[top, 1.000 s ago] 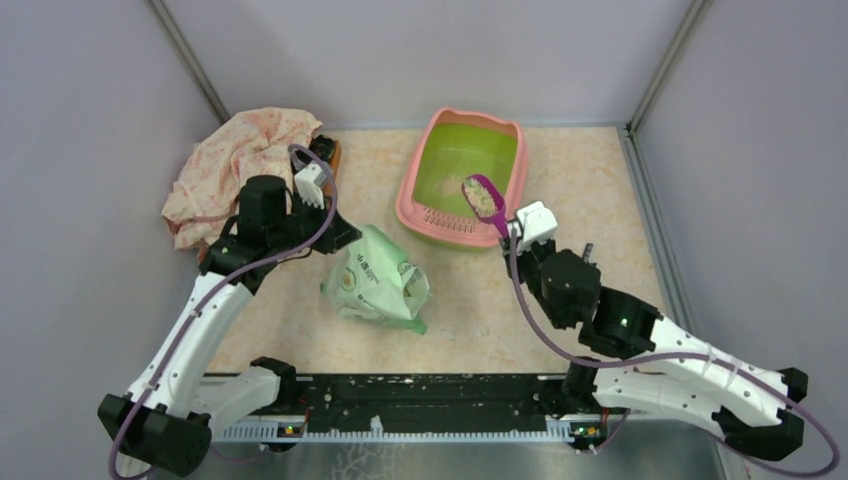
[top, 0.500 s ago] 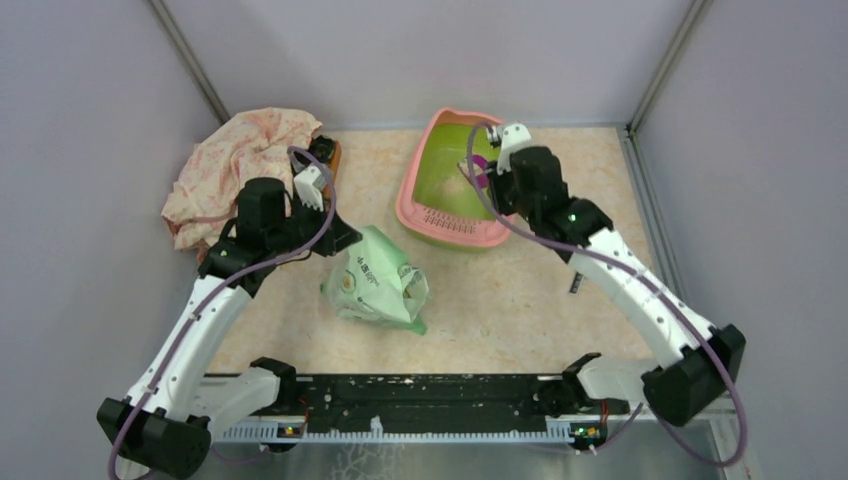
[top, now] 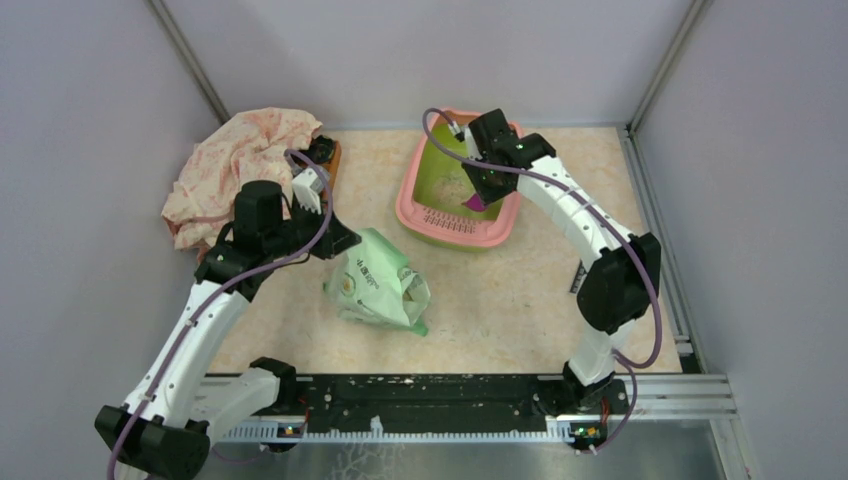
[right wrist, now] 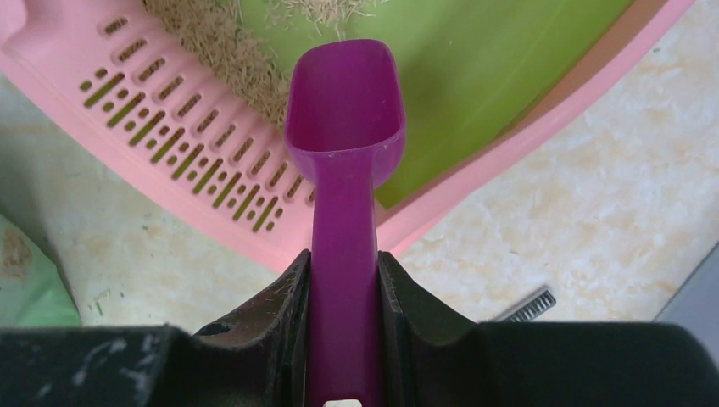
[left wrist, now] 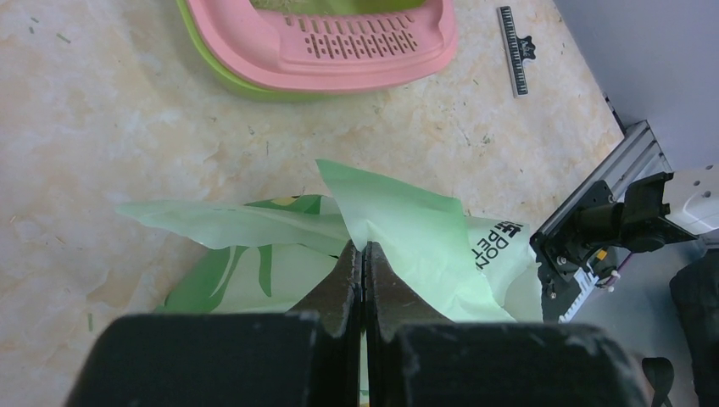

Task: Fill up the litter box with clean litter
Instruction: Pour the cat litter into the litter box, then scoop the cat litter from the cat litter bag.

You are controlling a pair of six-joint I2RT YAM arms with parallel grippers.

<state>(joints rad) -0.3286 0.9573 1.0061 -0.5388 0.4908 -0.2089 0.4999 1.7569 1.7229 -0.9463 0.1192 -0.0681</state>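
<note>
The litter box (top: 447, 222) sits toward the far side of the surface (top: 520, 290). The right claw (right wrist: 343, 271) hangs over the box's slotted pink ledge, clenched on the handle of a magenta scoop (right wrist: 343, 102). The scoop's bowl reaches past the ledge, above the lime-green inside. Clean litter (right wrist: 225, 51) lies in the box as a pale grainy band against the inner side of that ledge, just beside the bowl and lower than it, with a thinner scatter further in. Nearer than the box and to its left, the left claw (left wrist: 363, 254) is pinched tight on a fold of the light green bag (left wrist: 407, 229) — the bag rests apart from the box's rim
</note>
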